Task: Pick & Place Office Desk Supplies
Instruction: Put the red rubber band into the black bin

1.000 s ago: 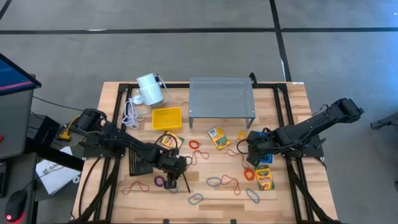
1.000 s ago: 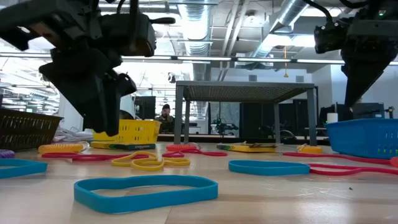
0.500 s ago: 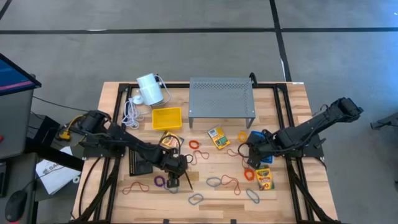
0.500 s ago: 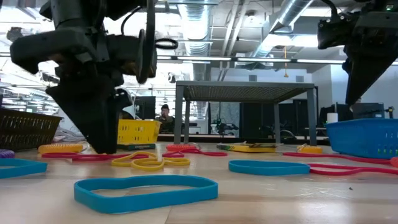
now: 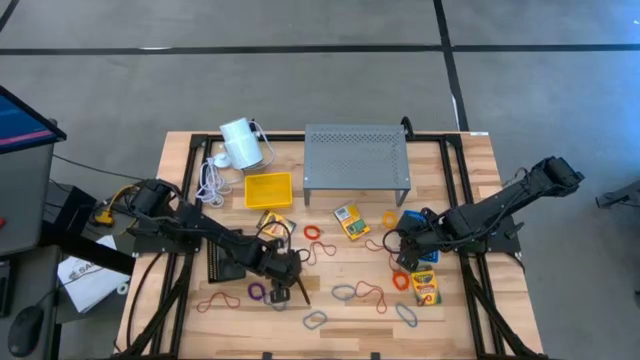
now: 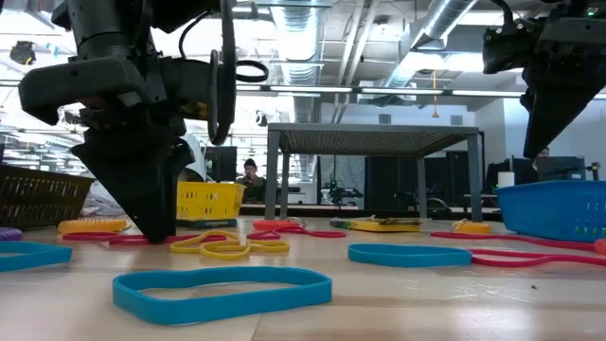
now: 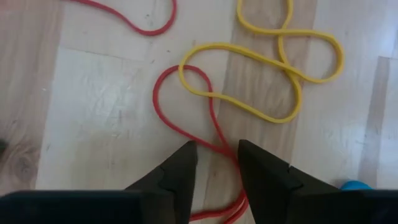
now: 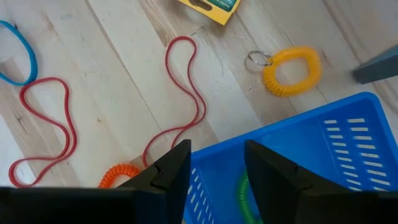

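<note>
Grey floor (image 5: 300,80) crossed by dark lines surrounds the wooden table (image 5: 340,318); exposed ceiling ducts (image 6: 431,33) overhead.

Red band (image 7: 186,118) lay flat on wood, its loop overlapped by twisted yellow band (image 7: 273,68). More bands, red, orange, blue, purple, lay scattered over table front. Crayon boxes: one (image 5: 351,221) mid-table, one (image 5: 426,288) near right front.

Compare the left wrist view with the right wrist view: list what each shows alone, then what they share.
Left wrist view only: a yellow rubber-band loop twisted in a figure eight, crossed by a red rubber-band loop that runs between the left gripper fingers.

Right wrist view only: a blue slotted plastic basket below the right gripper, a yellow coiled key ring, an orange coiled ring.

Both: pale wooden tabletop, thin red loops, open dark fingers.
</note>
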{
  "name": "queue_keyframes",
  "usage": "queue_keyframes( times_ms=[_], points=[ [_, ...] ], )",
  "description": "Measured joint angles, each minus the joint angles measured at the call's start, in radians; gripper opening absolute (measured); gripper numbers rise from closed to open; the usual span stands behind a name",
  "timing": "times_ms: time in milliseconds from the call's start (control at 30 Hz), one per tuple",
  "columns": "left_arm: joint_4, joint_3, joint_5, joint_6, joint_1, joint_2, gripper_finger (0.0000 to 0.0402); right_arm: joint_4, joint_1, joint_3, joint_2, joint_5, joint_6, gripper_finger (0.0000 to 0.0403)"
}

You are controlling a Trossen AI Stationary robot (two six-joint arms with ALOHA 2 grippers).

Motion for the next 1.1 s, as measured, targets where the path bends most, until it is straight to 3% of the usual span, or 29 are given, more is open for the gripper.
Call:
queue_keyframes(
  times_ms=[267, 700, 1100],
  points=[
    [-0.014, 0.0, 0.03, -0.008, 0.002, -0.001, 0.0009, 0.001, 0.0, 0.0, 0.0, 0.0, 0.0, 0.0147],
    [-0.092, -0.005, 0.037, -0.03, 0.0, -0.179, 0.0001, 0.002, 0.0, 0.0, 0.0, 0.0, 0.0, 0.0147],
    [-0.238, -0.003, -0.098, -0.047, 0.001, -0.367, 0.0, 0.006, 0.0, 0.0, 0.0, -0.001, 0.001, 0.0147]
  ],
)
